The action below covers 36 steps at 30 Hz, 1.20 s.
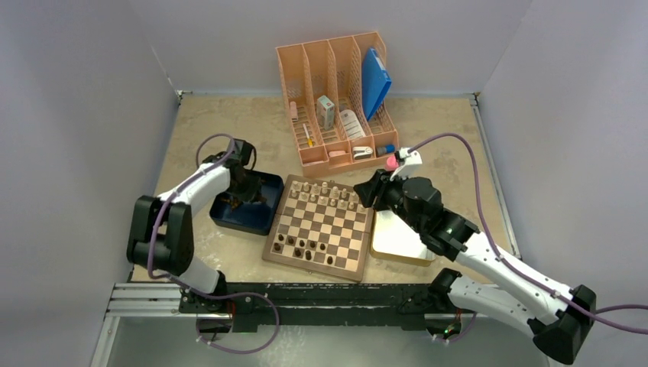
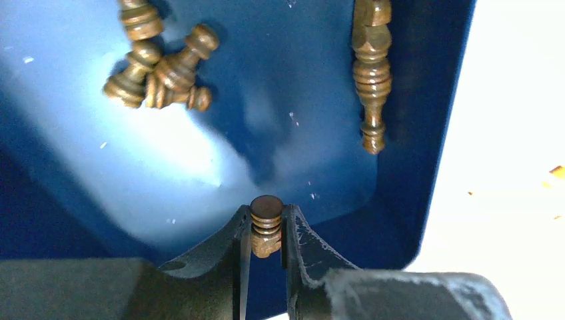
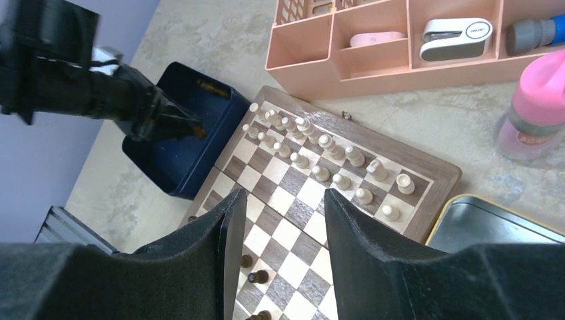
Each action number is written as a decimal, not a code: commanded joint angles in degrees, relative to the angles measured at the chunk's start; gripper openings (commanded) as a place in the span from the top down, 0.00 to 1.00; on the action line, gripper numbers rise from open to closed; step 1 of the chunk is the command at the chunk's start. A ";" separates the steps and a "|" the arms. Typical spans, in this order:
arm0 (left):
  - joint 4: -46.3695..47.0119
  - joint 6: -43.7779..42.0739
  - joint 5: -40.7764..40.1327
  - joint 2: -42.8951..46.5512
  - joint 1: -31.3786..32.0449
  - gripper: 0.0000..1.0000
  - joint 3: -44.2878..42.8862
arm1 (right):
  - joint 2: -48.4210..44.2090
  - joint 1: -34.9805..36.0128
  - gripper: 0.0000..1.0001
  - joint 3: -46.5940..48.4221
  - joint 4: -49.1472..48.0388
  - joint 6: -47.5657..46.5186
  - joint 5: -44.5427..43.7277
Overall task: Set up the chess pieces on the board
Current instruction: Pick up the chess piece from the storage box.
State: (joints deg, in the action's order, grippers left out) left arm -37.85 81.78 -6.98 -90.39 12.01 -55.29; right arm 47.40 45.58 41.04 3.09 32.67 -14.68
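My left gripper (image 2: 266,217) reaches down into the dark blue tray (image 2: 413,133) and is shut on a small dark brown chess piece (image 2: 266,208), held by its body between the fingertips. More dark pieces lie loose in the tray: a cluster (image 2: 163,70) and a long one (image 2: 371,67). The board (image 1: 315,270) lies right of the tray (image 1: 229,218), with several dark pieces (image 1: 302,246) along its near side and pale pieces (image 1: 325,191) filling the far rows. My right gripper (image 3: 283,200) hovers open above the board (image 3: 426,167), holding nothing.
A peach desk organiser (image 1: 340,99) stands behind the board. A shiny metal tin (image 1: 397,237) lies against the board's right edge, under the right arm. A pink bottle (image 3: 536,107) stands near the tin. Walls close in left, right and back.
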 commanded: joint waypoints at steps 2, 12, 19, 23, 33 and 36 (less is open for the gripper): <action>-7.13 5.75 -4.57 10.30 -0.23 0.97 -1.30 | 2.23 -0.14 0.51 0.72 -6.20 1.61 0.74; -14.29 4.37 -0.29 21.77 -0.32 0.97 -5.76 | 10.28 0.58 0.52 1.47 -18.69 3.09 9.98; -12.88 6.19 7.93 30.54 -0.32 0.97 -1.96 | 23.14 10.00 0.48 5.06 -32.28 0.29 6.63; -12.71 6.55 12.58 32.38 -0.32 0.97 -2.24 | 30.60 12.69 0.50 8.87 -36.12 1.39 6.29; -9.46 7.00 23.54 33.50 -0.32 0.98 -1.33 | 38.34 17.91 0.50 13.98 -45.40 -1.55 3.37; -9.06 7.20 24.21 33.89 -0.32 0.98 -0.98 | 38.64 17.96 0.52 13.99 -45.30 0.08 2.68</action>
State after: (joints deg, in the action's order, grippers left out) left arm -49.69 87.94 12.88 -57.84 12.01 -56.55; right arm 86.65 63.35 52.47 -36.86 32.56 -9.52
